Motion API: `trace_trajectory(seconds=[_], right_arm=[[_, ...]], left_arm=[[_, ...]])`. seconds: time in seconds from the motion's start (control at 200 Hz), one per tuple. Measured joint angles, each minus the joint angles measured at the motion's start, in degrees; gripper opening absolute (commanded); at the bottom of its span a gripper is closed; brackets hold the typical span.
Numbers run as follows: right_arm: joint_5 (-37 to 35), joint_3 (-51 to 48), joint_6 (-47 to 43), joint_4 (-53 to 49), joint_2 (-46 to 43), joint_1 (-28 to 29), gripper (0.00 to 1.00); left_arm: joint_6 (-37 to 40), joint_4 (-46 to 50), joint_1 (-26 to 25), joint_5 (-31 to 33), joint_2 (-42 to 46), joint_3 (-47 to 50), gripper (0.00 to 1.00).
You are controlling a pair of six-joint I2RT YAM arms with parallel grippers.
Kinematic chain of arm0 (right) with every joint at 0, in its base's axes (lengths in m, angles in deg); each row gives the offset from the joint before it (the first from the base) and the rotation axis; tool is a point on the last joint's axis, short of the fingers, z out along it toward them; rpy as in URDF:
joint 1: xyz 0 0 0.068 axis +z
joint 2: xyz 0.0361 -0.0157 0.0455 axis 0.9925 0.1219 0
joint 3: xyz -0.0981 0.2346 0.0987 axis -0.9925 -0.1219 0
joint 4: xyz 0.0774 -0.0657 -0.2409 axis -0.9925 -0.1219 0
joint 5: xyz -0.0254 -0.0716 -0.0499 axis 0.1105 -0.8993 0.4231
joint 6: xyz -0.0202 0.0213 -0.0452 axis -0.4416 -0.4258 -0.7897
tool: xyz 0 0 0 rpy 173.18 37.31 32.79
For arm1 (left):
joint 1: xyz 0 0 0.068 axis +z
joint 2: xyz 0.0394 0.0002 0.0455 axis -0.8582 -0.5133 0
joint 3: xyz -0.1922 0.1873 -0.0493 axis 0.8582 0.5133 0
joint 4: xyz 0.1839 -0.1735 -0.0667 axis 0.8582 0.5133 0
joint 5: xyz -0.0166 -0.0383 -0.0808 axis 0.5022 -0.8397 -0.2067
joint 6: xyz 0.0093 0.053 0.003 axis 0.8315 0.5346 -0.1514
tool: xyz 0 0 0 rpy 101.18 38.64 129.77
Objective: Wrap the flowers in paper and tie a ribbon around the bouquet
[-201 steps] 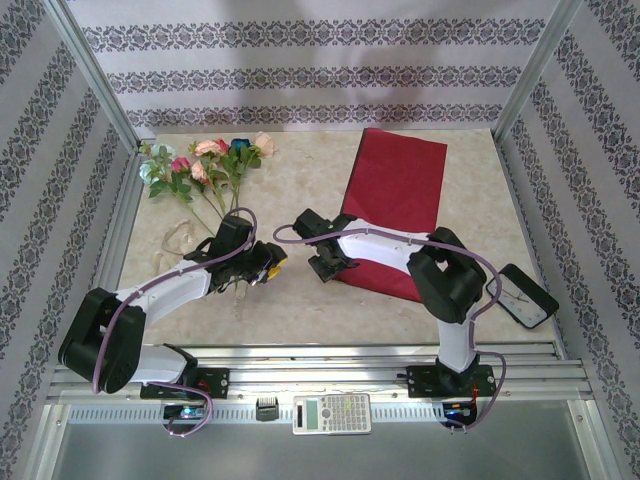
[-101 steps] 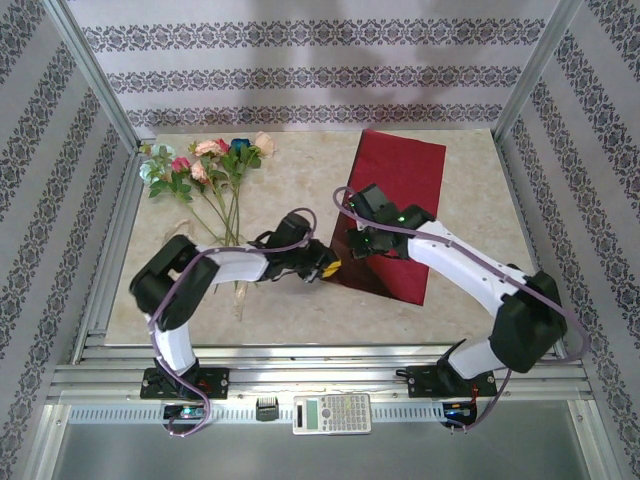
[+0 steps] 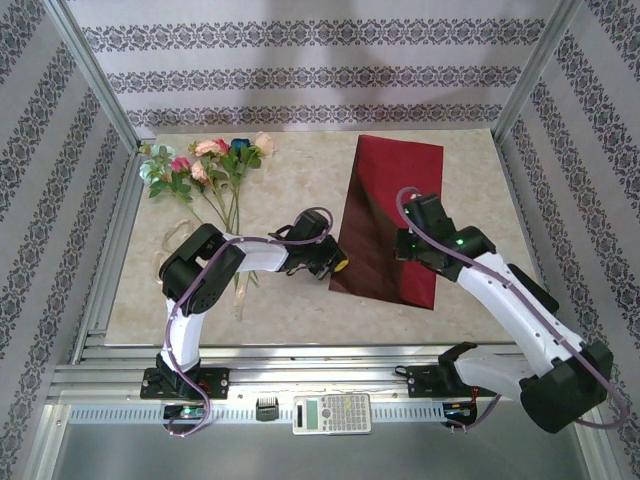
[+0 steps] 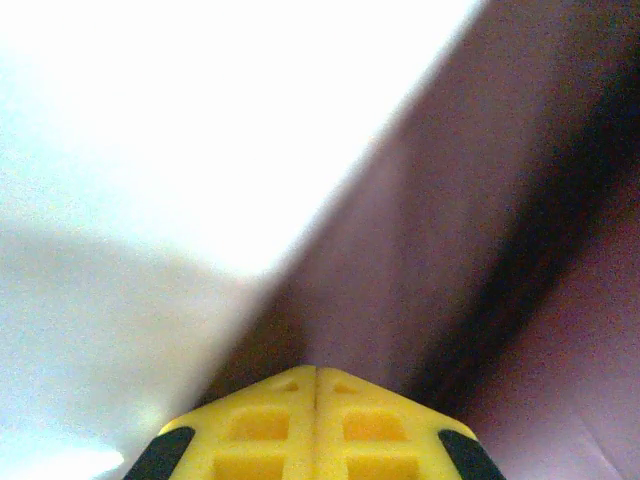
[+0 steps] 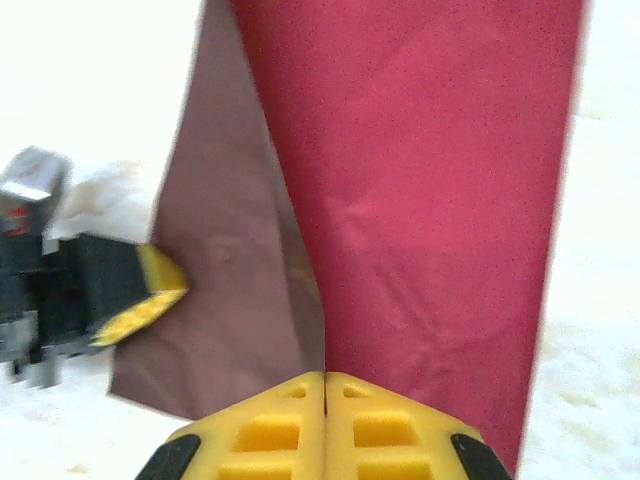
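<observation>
The paper (image 3: 400, 190) lies at the table's right centre, crimson face up, with its left part turned over to show the maroon side (image 3: 360, 245). My right gripper (image 3: 403, 247) is shut on the raised fold; the crease runs straight into its closed fingertips (image 5: 325, 385). My left gripper (image 3: 338, 268) is shut at the paper's lower left edge, with maroon paper (image 4: 400, 250) right at its tips (image 4: 318, 375). Its yellow fingers (image 5: 140, 295) touch that edge in the right wrist view. The flowers (image 3: 205, 165) lie at the far left. A thin cream ribbon strand (image 3: 238, 298) lies by the left arm.
A calculator (image 3: 331, 412) rests on the near rail between the arm bases. Metal frame posts (image 3: 95, 75) and patterned walls close in the table on three sides. The left arm's elbow (image 3: 195, 260) stretches over the flower stems and ribbon.
The left gripper swung right to the paper's lower left edge and closed. The right gripper drew the paper's left edge rightward, turning the maroon side up.
</observation>
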Motion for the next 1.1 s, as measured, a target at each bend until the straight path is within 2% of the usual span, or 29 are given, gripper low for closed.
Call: trace_trajectory(seconds=[0.245, 0.415, 0.599, 0.819, 0.954, 1.099], right_arm=[[-9.40, -3.87, 7.98, -10.54, -5.09, -5.20, 0.00], [-12.20, -5.66, 12.07, -15.30, -6.08, -8.79, 0.00], [-10.40, -6.21, 14.80, -16.35, -4.59, -12.11, 0.00], [-5.38, -11.37, 18.47, -16.35, -3.43, -13.18, 0.00], [-3.98, -12.35, 20.04, -16.96, -4.04, -15.08, 0.30], [-5.42, -10.27, 21.38, -19.61, -7.96, -15.45, 0.46]], left_arm=[[1.38, 0.35, 5.29, 1.42, 3.78, 4.72, 0.00], [1.57, 0.37, 8.00, 1.73, 5.73, 7.15, 0.00], [2.80, 1.73, 12.24, 2.23, 7.10, 8.24, 0.00], [5.68, 4.44, 17.16, 2.38, 7.21, 7.17, 0.00], [7.32, 7.63, 18.47, 3.48, 7.72, 6.10, 0.00], [9.25, 13.31, 18.05, 5.49, 8.52, 3.85, 0.01]])
